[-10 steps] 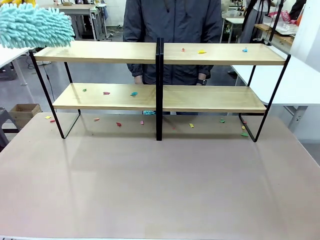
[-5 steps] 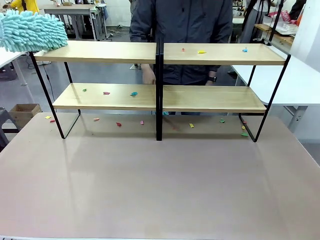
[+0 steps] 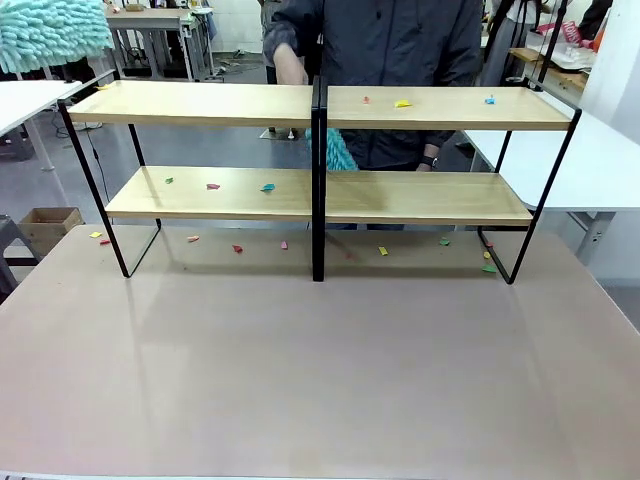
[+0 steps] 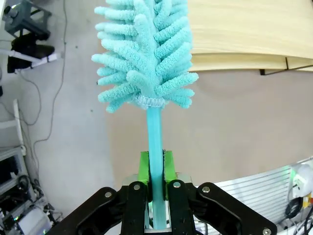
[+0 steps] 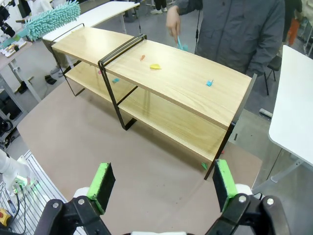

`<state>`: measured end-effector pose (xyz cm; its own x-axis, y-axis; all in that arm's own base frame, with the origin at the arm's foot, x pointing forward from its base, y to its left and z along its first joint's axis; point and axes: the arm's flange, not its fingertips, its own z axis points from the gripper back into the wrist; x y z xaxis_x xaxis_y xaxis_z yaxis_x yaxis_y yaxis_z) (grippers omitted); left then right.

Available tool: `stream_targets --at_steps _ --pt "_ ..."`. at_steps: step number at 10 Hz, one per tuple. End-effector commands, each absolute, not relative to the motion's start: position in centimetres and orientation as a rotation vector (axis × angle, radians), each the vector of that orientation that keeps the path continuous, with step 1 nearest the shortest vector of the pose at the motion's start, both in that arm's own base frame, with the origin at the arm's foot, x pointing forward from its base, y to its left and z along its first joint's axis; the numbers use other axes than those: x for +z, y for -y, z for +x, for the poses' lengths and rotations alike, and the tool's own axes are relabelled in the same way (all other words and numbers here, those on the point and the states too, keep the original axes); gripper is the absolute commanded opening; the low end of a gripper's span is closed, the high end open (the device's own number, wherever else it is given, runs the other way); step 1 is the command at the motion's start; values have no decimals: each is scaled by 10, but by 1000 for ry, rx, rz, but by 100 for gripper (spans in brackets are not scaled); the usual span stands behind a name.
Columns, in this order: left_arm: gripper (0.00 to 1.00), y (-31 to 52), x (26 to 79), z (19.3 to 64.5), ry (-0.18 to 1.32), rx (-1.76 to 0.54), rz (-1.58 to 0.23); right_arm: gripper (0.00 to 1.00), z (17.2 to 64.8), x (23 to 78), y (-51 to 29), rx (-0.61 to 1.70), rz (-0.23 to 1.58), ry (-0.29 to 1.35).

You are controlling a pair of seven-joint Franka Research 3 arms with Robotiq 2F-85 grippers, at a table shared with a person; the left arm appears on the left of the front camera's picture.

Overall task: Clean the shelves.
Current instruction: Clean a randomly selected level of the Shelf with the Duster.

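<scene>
The shelves [image 3: 318, 108] stand across the far half of the table, a two-tier light-wood rack on a thin black frame. Small coloured scraps [image 3: 403, 103] lie on the upper right board, the lower left board and the table beneath. My left gripper [image 4: 156, 182] is shut on the thin handle of a fluffy teal duster [image 4: 144, 54]. The duster head [image 3: 50, 35] hangs above and left of the rack's upper left end, clear of the board. My right gripper [image 5: 163, 180] stands open and empty, high over the table, looking down on the shelves [image 5: 161, 73].
A person stands behind the rack; one hand [image 3: 290, 65] is raised near the centre post, holding a second teal duster [image 3: 333, 150]. White tables [image 3: 600, 160] flank both sides. A cardboard box [image 3: 48, 225] sits on the floor at left. The near table [image 3: 320, 380] is bare.
My teal duster has risen and drawn left, off the upper left board. The person stepped right, raised a hand, and a second teal duster came up behind the centre post.
</scene>
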<state>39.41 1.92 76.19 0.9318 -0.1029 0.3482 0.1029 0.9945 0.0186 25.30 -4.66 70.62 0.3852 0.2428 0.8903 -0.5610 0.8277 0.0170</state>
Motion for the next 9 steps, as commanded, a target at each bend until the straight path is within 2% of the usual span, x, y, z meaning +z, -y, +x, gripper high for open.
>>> stream_targets --at_steps 1,5,9 --pt "13 -24 756 389 353 -108 -37 100 253 707 46 528 349 1065" --pt "13 -22 755 383 309 -198 -96 100 253 707 46 528 349 1065" --pt "13 -96 791 354 401 -164 -397 100 253 707 46 528 349 1065"
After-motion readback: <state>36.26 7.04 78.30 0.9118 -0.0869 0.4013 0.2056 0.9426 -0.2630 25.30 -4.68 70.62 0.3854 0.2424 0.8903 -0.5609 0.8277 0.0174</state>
